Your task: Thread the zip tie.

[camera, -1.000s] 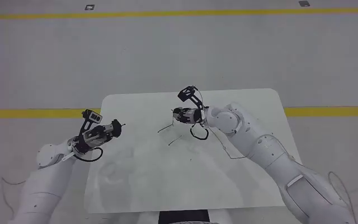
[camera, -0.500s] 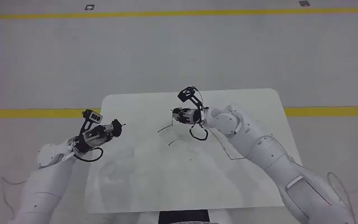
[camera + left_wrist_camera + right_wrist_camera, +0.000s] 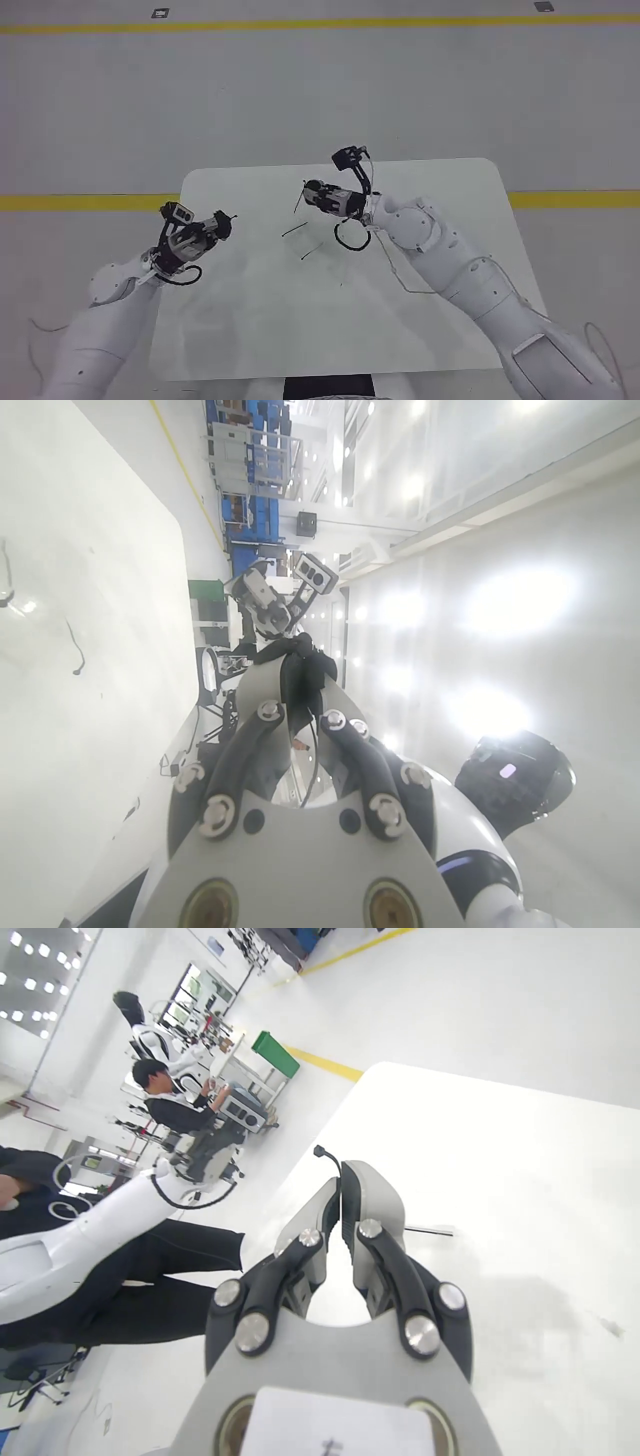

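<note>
Top view has the right fingers [image 3: 309,190] over the counter's [image 3: 450,300] far middle, pinched tight on a black zip tie [image 3: 322,1153] whose head pokes past the tips. Left fingers [image 3: 221,225], drawn together, hang near the left edge. Between the arms, one loose tie [image 3: 294,230] and a second tie [image 3: 312,250] lie flat.
</note>
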Action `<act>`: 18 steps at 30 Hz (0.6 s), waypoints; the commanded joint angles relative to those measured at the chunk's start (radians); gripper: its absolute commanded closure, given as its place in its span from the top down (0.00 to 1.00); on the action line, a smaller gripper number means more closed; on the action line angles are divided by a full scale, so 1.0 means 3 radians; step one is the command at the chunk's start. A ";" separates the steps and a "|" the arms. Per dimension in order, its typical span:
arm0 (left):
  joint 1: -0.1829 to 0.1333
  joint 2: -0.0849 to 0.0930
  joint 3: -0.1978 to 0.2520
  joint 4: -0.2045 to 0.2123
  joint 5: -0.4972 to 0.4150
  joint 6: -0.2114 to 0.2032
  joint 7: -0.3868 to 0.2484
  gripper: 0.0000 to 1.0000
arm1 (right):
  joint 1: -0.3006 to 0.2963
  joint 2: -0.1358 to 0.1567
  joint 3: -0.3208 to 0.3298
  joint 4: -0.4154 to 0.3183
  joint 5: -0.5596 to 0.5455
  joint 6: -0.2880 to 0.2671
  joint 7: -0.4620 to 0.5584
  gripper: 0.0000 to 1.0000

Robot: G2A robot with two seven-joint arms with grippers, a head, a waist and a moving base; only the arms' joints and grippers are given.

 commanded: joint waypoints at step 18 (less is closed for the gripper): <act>-0.0088 -0.0120 0.0068 0.0042 0.0178 0.0000 0.0306 0.00 | -0.0144 -0.0039 0.0049 -0.0202 0.0211 0.0115 -0.0188 0.00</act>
